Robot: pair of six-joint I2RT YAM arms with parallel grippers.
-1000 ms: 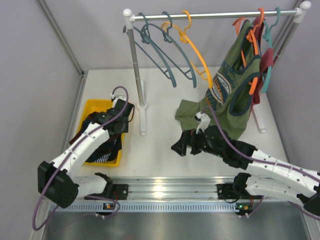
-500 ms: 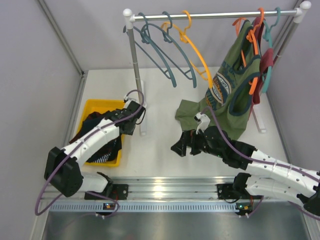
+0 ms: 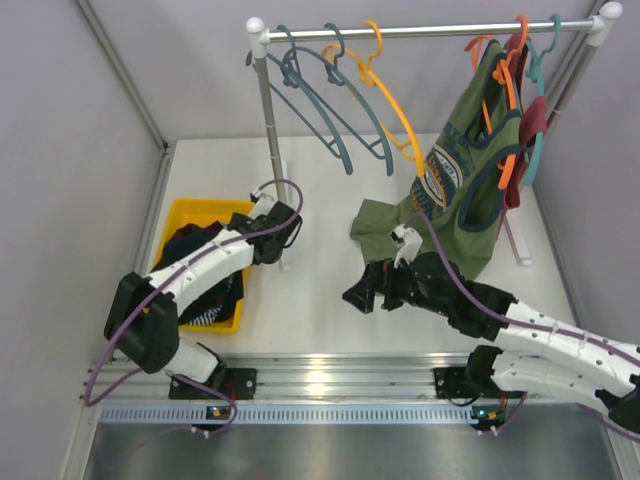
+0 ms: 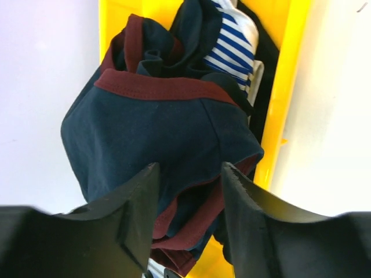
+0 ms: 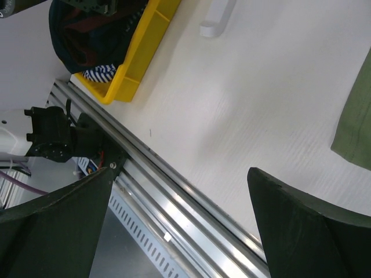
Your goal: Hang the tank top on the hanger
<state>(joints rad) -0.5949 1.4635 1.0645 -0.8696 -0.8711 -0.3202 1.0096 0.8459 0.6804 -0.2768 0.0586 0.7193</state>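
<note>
While the right arm has kept its place over the last second, your left arm has turned its tool above the yellow bin (image 3: 190,212). The left tool (image 3: 278,222) now has its fingers over the bin, near the foot of the rack post (image 3: 270,130).

In the left wrist view, the left tool (image 4: 189,171) is half open over the tank top (image 4: 156,127). The navy cloth lies in the bin beyond the two fingers, covering one bin wall. It is crumpled, so you cannot tell a long axis; one maroon band runs across the view. A striped garment (image 4: 232,46) lies in the bin behind it.

The hanger (image 3: 395,110) is well apart from the bin, to its far right. Its hook is up on the rail (image 3: 420,30), and its long arm slants down toward the olive top (image 3: 465,150).

The right tool (image 5: 181,171) has its fingers wide apart over the tabletop (image 5: 261,104), holding nothing.

The print on the olive top is too small to read.
</note>
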